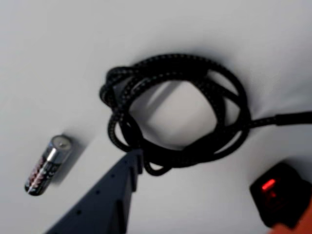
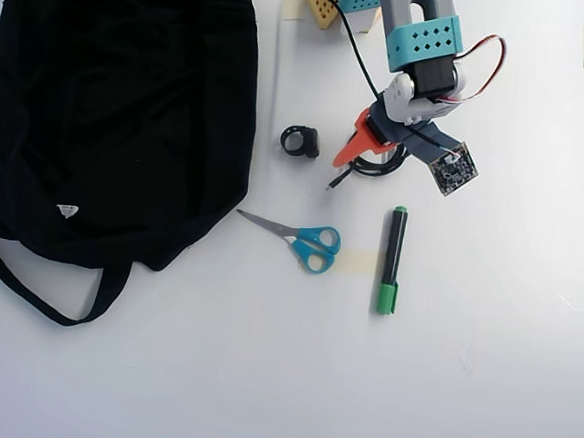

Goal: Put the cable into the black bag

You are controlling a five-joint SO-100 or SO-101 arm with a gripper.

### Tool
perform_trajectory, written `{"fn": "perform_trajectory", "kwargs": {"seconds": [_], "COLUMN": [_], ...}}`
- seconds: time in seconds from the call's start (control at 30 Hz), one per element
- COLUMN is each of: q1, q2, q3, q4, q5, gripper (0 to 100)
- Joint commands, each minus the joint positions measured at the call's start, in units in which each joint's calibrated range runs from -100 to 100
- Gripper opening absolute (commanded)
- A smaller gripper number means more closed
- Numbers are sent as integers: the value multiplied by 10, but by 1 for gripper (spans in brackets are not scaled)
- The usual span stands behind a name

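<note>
The cable (image 1: 175, 105) is a black braided coil lying on the white table, filling the middle of the wrist view, with one end running off to the right. My gripper (image 1: 214, 190) is open just above it. The dark fixed jaw's tip reaches the coil's near edge, and the orange jaw sits far to the lower right. Nothing is held. In the overhead view the gripper (image 2: 372, 156) covers most of the cable (image 2: 381, 168), whose plug end pokes out toward the lower left. The black bag (image 2: 119, 107) lies at the far left, with its strap trailing below.
A small black ring clip (image 2: 299, 140) lies between bag and gripper; it shows beside the orange jaw in the wrist view (image 1: 280, 195). A battery (image 1: 47, 165) lies left of the coil. Blue-handled scissors (image 2: 305, 242) and a green marker (image 2: 392, 258) lie below the gripper.
</note>
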Motion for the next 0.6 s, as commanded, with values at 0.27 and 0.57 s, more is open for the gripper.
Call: {"fn": "perform_trajectory", "kwargs": {"seconds": [0.27,0.57], "q1": [4,5], "q2": [-3,-3], "q3": [24,63], "q4": [-5,-77], "q5": [-13,-14], "gripper": [43,43]}}
